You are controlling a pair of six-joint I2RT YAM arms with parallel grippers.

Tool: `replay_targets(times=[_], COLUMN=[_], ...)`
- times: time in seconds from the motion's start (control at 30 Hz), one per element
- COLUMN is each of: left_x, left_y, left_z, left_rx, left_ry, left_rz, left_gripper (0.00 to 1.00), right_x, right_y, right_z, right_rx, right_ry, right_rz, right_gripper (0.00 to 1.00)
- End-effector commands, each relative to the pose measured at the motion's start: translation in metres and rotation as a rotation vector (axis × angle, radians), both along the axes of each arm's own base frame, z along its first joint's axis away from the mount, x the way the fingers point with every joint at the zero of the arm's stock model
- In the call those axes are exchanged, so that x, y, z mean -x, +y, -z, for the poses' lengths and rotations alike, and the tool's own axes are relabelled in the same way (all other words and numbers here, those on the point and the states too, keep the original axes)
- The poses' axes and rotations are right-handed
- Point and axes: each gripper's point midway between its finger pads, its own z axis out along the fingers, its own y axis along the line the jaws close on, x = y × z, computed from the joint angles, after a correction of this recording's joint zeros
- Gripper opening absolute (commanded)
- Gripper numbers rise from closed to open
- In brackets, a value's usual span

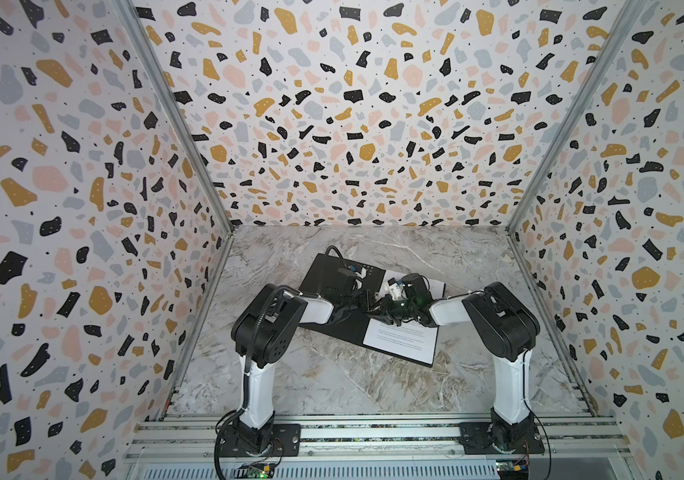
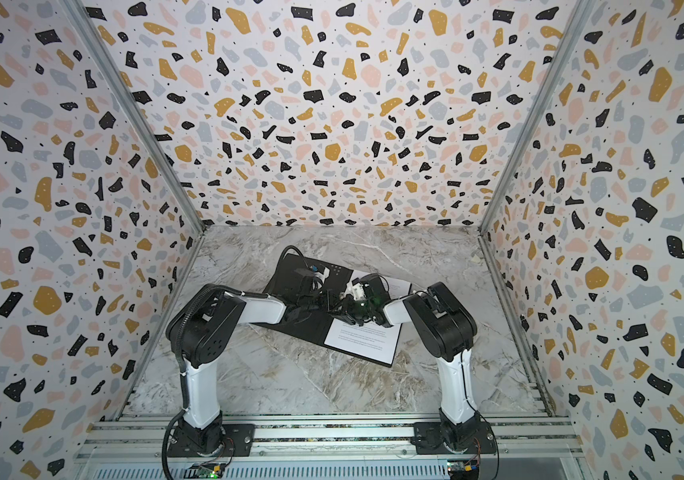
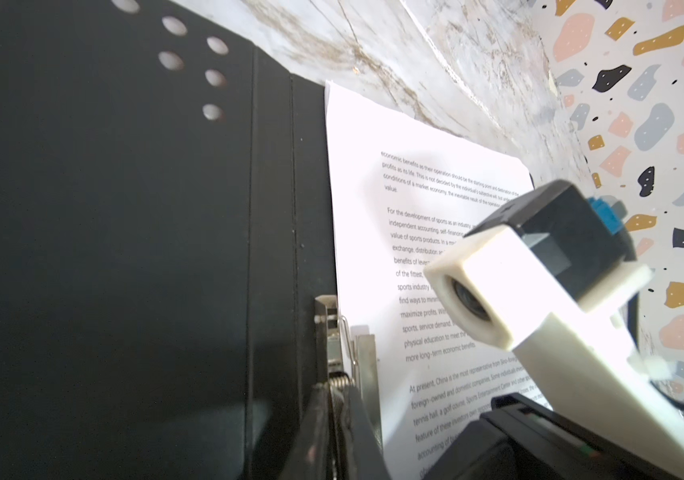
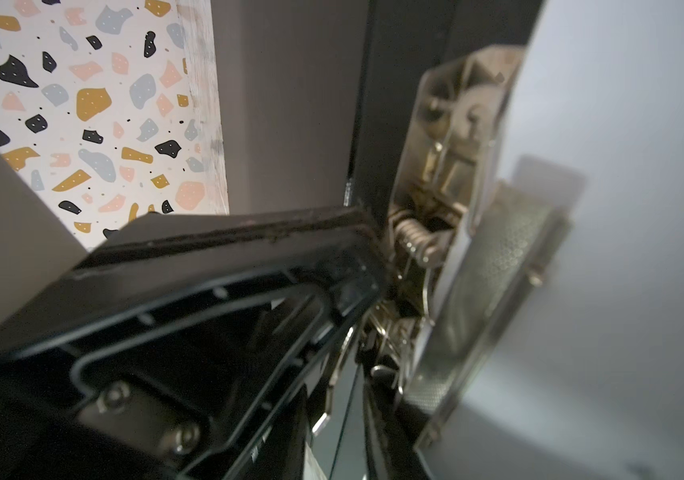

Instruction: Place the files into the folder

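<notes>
Both hands meet at the spine of the open folder

The folder (image 1: 346, 332) lies open and askew, black inside up, near the middle of the table (image 1: 332, 382). The files (image 1: 404, 340) lie stacked on its right half, a sheet of printed text on top, their edge against the metal clip (image 3: 334, 332). The left hand (image 1: 367, 305) is closed on that clip. The right hand (image 1: 390, 313) is just beside it over the paper; I cannot tell how its jaws stand.

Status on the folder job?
Left hand shut on clip. Right hand beside it, opening unclear. Papers lying in open folder. Nothing blocking.
</notes>
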Motion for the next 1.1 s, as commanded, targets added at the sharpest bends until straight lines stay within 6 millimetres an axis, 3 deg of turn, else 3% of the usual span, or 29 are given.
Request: replay_targets(times=[0.0, 0.23, 0.57, 1.07], left_x=[0.07, 0.071, 0.072, 0.061], left_y=[0.046, 0.043, 0.029, 0.02], left_z=[0.099, 0.099, 0.088, 0.064], left_rx=[-0.254, -0.242, -0.15, -0.027], left_ry=[0.319, 0.325, 0.336, 0.331], left_rz=[-0.009, -0.004, 0.018, 0.009], left_gripper=[0.1, 0.09, 0.09, 0.1], right_x=[0.032, 0.033, 0.027, 0.009], right_y=[-0.033, -0.034, -0.03, -0.021], right_z=[0.066, 0.063, 0.049, 0.011], right_rx=[0.206, 0.167, 0.106, -0.085], right_ry=[0.215, 0.232, 0.225, 0.203], right_rz=[0.072, 0.094, 0.111, 0.145], right_gripper=[0.26, 0.32, 0.33, 0.38])
